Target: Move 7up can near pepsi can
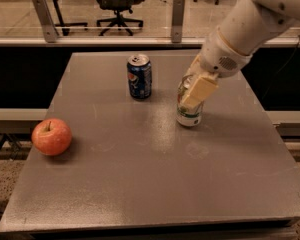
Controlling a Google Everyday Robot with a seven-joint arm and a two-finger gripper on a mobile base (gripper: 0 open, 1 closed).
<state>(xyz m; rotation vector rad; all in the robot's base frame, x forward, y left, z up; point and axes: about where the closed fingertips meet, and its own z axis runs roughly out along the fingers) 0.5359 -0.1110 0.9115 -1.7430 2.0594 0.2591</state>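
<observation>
You were in the carrying step of the job. Your claw (pixel 194 93), on the end of the white arm (pixel 250 24) reaching in from the right, was clamped on the 7up can (pixel 190 115). One cream finger (pixel 197 90) lay slantwise across the can's front and covered most of its upper half. The opposite finger was hidden behind the can, so I judged the grip from how closely that finger hugged it. The can stood upright, right of the middle of the tabletop (pixel 155 184). Its green-banded base was at or just above the surface; I could not tell which.

The pepsi can (pixel 139 77) stood upright to the left and a little further back, with bare tabletop between the two cans. By my judgement the task was not yet finished, because that gap wanted closing. The next move called for you to bring the 7up can leftward and slightly back and stop just beside the pepsi can without knocking it. You then needed to set the base flat, open the claw and lift away cleanly.

As for what the cans held, nothing showed whether either was full or empty. The pepsi can's silver top was in view, but I could not tell whether it had been opened. The 7up can's top was hidden by the claw. A red apple (pixel 51 136) sat near the left edge, well apart from both cans and out of your path.
</observation>
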